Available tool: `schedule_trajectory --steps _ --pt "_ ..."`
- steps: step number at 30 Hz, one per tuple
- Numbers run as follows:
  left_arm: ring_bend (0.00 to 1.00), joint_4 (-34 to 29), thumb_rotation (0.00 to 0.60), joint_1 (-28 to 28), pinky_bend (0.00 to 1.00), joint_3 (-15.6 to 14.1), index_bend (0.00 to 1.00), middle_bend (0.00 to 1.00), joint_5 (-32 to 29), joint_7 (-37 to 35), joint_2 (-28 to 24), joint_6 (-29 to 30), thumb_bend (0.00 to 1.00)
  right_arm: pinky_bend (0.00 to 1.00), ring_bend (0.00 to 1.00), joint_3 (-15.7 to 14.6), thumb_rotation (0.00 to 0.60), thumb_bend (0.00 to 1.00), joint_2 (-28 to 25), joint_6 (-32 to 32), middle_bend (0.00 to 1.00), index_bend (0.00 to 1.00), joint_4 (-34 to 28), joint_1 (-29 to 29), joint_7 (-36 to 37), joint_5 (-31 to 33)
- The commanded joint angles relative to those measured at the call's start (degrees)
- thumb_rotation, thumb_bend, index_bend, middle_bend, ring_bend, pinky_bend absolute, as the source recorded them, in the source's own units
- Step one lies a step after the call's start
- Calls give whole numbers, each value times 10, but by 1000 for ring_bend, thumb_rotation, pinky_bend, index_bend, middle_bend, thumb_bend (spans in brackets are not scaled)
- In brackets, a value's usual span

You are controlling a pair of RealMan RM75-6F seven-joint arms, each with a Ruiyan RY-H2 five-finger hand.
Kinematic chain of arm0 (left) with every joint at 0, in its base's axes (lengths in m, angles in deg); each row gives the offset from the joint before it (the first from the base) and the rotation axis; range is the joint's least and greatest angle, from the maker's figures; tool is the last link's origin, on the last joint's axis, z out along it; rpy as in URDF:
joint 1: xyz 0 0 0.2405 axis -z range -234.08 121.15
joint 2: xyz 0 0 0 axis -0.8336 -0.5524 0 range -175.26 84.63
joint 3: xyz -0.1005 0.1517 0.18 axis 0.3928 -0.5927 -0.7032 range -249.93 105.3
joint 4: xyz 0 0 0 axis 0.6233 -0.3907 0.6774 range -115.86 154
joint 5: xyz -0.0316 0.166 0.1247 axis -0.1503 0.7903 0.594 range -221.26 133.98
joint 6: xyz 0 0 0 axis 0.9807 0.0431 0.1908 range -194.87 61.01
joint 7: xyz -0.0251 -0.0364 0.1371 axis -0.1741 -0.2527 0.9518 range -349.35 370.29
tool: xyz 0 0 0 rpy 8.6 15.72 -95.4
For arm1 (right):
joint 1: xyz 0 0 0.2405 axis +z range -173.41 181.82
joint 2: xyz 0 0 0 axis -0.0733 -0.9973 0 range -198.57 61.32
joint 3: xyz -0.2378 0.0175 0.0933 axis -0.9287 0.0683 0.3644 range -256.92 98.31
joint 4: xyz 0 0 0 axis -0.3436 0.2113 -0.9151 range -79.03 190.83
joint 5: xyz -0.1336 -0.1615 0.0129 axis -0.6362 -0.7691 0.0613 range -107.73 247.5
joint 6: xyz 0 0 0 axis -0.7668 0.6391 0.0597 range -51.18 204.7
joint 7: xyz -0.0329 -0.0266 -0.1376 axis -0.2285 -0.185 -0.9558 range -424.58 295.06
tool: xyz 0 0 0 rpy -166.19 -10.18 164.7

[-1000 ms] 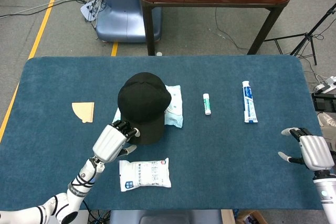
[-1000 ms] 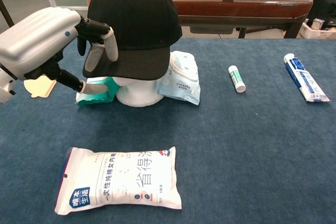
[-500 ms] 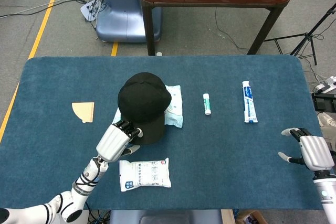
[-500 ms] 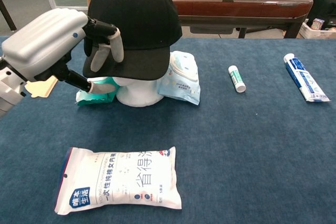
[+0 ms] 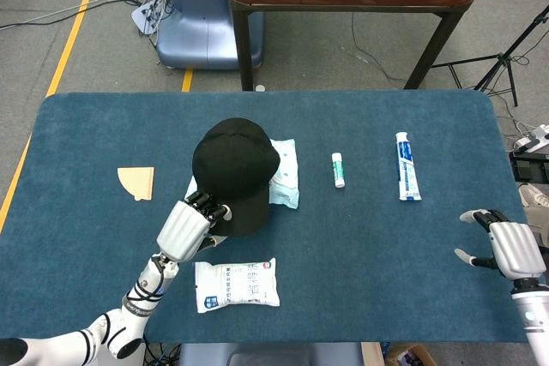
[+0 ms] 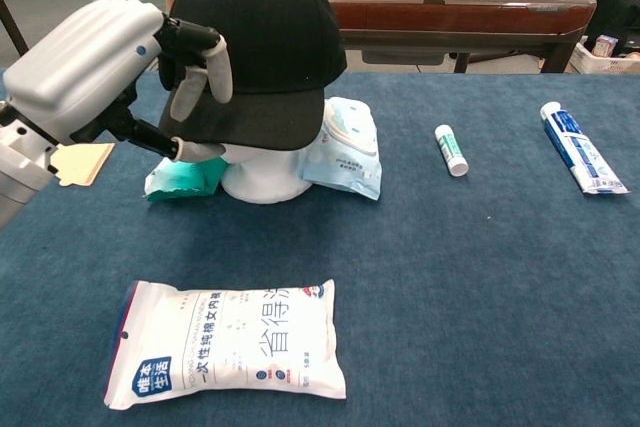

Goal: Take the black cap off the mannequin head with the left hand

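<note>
The black cap [image 6: 270,37] sits on the white mannequin head [image 6: 262,177] at the table's left-centre, also seen from above as the black cap [image 5: 233,169]. My left hand [image 6: 110,67] is at the cap's brim on its near-left side. Its fingers [image 6: 192,77] curl over the top of the brim and the thumb presses up from below, so it grips the brim. In the head view the left hand [image 5: 190,225] partly hides the brim's front edge. My right hand [image 5: 506,246] rests at the table's right edge, far from the cap, with fingers apart and nothing in it.
A white underwear packet [image 6: 230,342] lies in front of the mannequin. A light blue packet [image 6: 345,147] and a teal packet [image 6: 185,177] lean against its base. A small white stick [image 5: 338,169], a toothpaste tube [image 5: 407,166] and a tan fan-shaped piece [image 5: 137,182] lie around.
My left hand has moved up and in at the brim, and its thumb has risen to the brim's underside. The cap stays on the head. The right hand is still.
</note>
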Motion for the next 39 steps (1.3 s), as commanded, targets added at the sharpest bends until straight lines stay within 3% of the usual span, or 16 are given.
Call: schedule_trajectory --steps 1,9,13,21,39 --pt "489 3 600 0 571 1 565 766 1 -6 2 7 24 597 314 0 600 0 0 0 401 380 1 0 0 1" --pt "435 15 600 5 573 -5 479 702 9 -11 5 18 24 597 314 0 600 0 1 0 401 380 1 0 0 0" --pt "409 27 600 8 572 -9 512 661 18 -19 8 29 25 597 314 0 600 0 1 1 401 380 2 -1 1 0" --pt "409 39 600 13 571 -14 577 668 27 -38 12 41 25 597 314 0 600 0 1 0 401 380 2 -1 1 0" --pt "410 52 600 17 571 -15 588 680 20 -52 22 51 121 597 314 1 600 0 2 -1 401 380 4 0 3 1"
